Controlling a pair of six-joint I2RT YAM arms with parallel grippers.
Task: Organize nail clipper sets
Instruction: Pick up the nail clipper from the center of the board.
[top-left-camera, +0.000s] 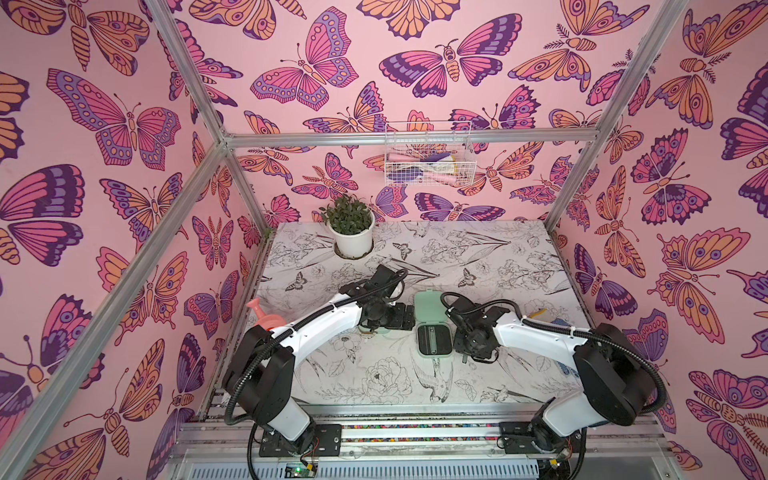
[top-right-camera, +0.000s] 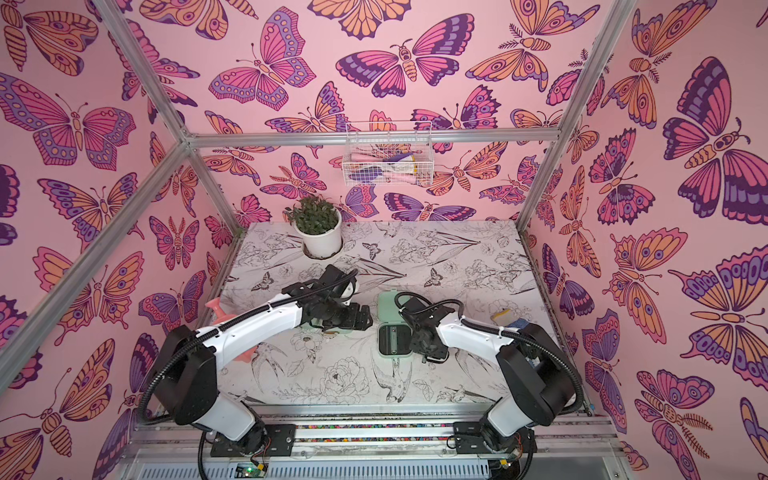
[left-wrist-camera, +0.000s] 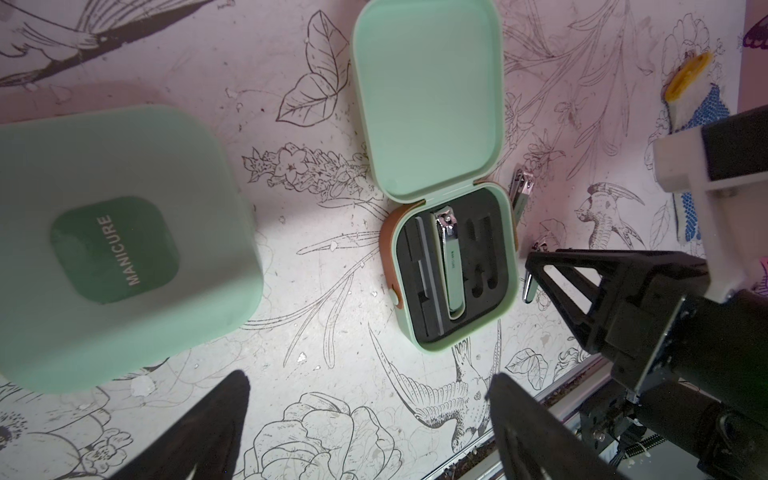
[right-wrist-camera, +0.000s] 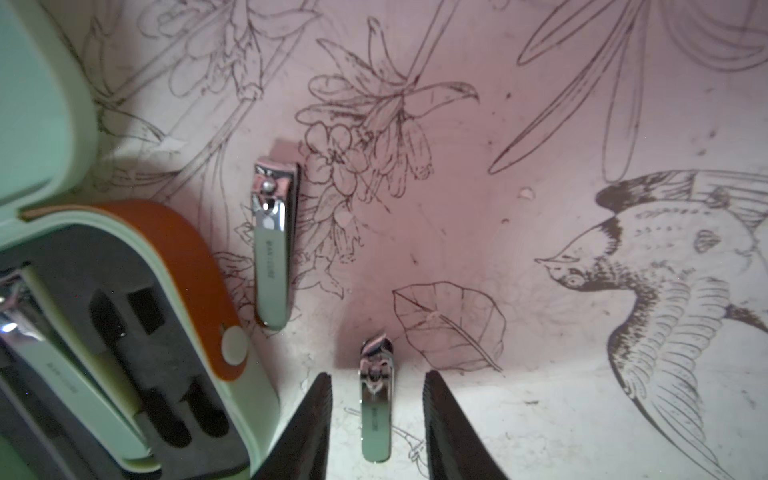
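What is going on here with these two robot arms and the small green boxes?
The right gripper hangs over a small silver-and-green metal nail clipper lying on the table; its jaws stand open on either side, not gripping. A second loose clipper lies beside the open mint-green plastic case, whose black insert holds one larger clipper. The left gripper hovers open and empty near a closed mint-green case labelled MANICURE.

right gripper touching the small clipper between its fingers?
Apart. The right wrist view shows bare table on both sides of the small clipper, between it and the right gripper's fingers.
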